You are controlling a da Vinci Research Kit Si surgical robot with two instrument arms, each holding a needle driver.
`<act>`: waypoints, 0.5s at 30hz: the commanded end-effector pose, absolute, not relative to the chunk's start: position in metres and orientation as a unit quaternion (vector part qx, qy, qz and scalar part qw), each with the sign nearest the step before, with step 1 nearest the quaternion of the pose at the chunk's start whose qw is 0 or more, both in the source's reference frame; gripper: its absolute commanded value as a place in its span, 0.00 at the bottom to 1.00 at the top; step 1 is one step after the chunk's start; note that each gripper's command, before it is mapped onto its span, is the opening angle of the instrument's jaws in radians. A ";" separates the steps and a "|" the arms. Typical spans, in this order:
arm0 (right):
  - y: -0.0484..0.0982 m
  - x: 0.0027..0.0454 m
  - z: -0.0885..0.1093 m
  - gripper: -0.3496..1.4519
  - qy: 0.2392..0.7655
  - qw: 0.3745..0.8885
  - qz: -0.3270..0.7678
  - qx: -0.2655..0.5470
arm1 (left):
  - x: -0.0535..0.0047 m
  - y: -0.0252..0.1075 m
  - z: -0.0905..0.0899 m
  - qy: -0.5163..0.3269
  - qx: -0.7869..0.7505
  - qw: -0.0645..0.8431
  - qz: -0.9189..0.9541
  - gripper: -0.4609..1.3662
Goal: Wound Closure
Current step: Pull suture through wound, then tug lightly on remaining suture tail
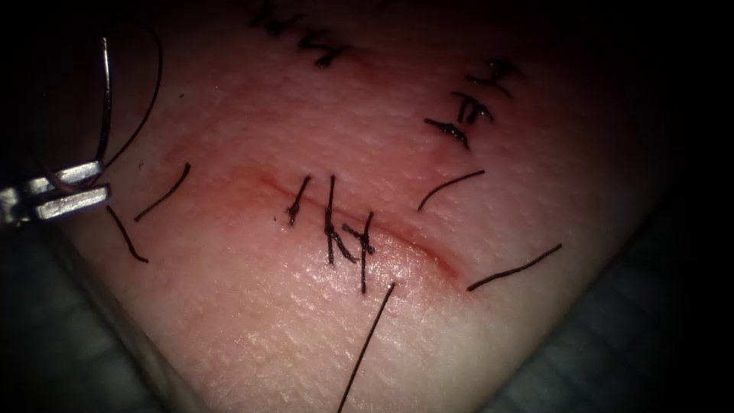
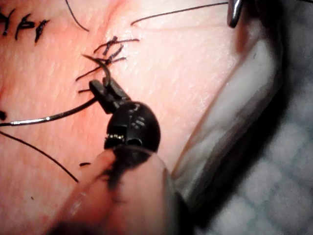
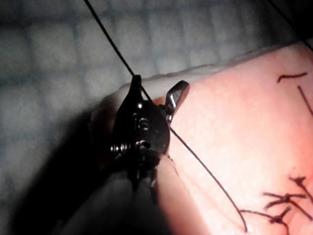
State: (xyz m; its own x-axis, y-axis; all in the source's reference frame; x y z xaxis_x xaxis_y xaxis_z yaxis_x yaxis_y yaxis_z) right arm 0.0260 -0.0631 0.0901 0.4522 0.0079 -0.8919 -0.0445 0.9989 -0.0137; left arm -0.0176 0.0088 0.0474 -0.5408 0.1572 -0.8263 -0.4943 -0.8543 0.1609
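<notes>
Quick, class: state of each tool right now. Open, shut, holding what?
Left tool: shut on the needle, held clear of the tissue.
Right tool: open, thread running between its jaws, not gripped.

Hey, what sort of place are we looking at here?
Probably a suturing practice bench: stitched tissue on a gridded mat; left claw shut on the needle near one end, clear of the tissue, left of the cut; right claw open, thread running between, holding nothing.
</notes>
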 end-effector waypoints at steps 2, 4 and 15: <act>-0.063 0.0253 0.090 0.89 0.523 0.852 0.017 -0.016 | -0.0176 0.009 0.047 0.190 -0.440 0.190 0.857 0.06; -0.062 0.0247 0.089 0.89 0.520 0.853 0.021 -0.019 | -0.0177 0.009 0.047 0.190 -0.440 0.189 0.857 0.06; -0.059 0.0196 0.087 0.89 0.524 0.849 0.054 -0.039 | -0.0178 0.009 0.047 0.190 -0.441 0.189 0.857 0.06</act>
